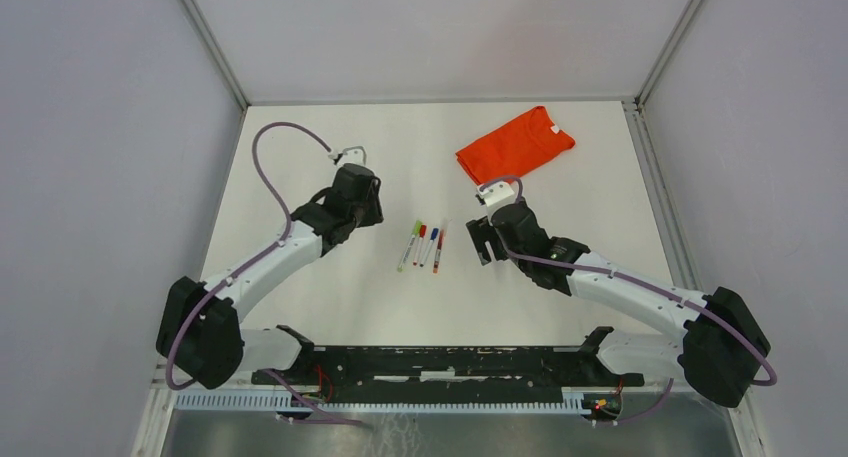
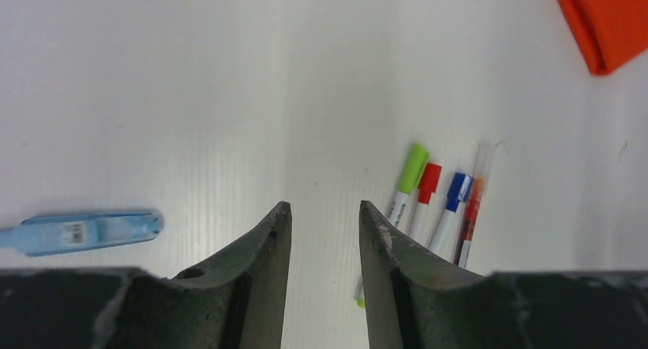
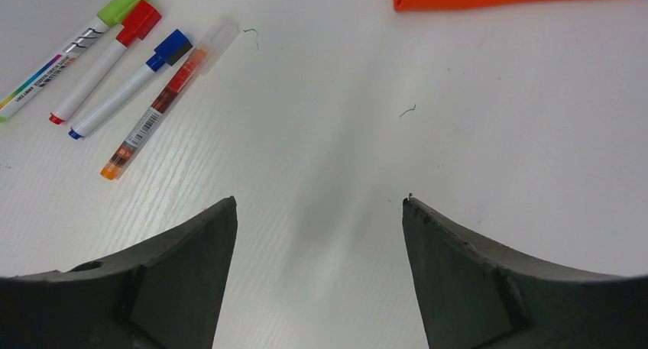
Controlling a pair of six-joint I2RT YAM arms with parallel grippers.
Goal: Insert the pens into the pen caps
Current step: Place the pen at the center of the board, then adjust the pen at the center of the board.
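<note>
At mid-table, between the arms, four pens (image 1: 424, 245) lie side by side, each already capped: one green cap (image 3: 122, 1), one red cap (image 3: 141, 21), one blue cap (image 3: 170, 45) and one clear cap (image 3: 216, 34) on the orange pen. No loose cap shows, so capping looks finished and I judge that only pulling back remains. Beside the row, the left gripper (image 2: 325, 208) is narrowly parted and empty, and the right gripper (image 3: 319, 201) gapes wide, empty. One orange shirt (image 1: 515, 142) lies apart.
</note>
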